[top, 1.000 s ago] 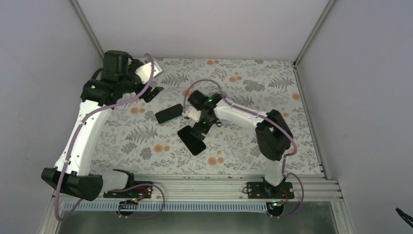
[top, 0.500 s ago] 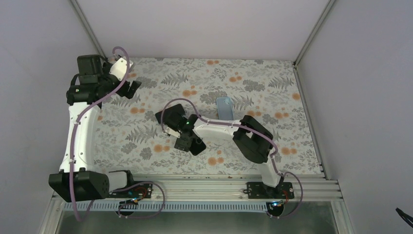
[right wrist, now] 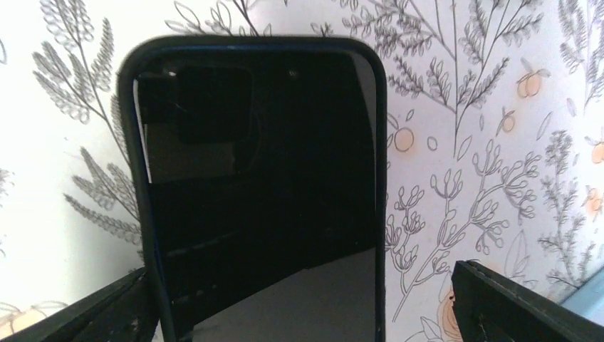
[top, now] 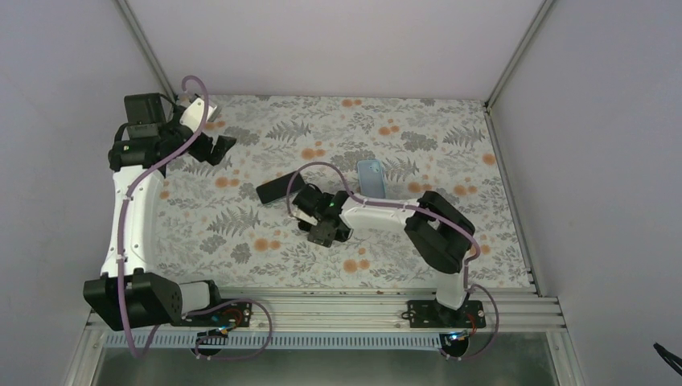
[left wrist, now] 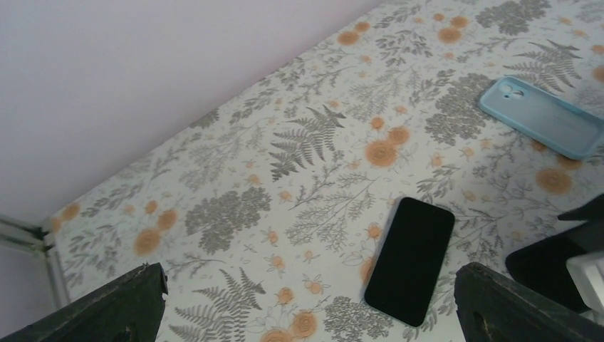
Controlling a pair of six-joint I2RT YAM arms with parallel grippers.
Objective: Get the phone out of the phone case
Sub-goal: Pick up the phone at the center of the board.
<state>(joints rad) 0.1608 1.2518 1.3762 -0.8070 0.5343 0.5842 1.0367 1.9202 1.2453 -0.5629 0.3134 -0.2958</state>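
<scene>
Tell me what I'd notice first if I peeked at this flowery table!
The pale-blue phone case pops out, lying alone near the middle of the flowery tablecloth. Left of it lies a black phone, and the right gripper hovers open over another glossy black phone-sized slab. The left gripper hangs open by the far-left corner.

The phone case [left wrist: 541, 117] is a thin pale-blue shell with rounded corners and a raised rim. It lies flat near the middle of the floral table [top: 450, 137], its whole visible face pale blue, with a camera cut-out in one far corner. The phone [top: 279, 186] – a slim black slab with a dark, glossy face – lies flat and diagonal, left of the case and apart from it.
</scene>
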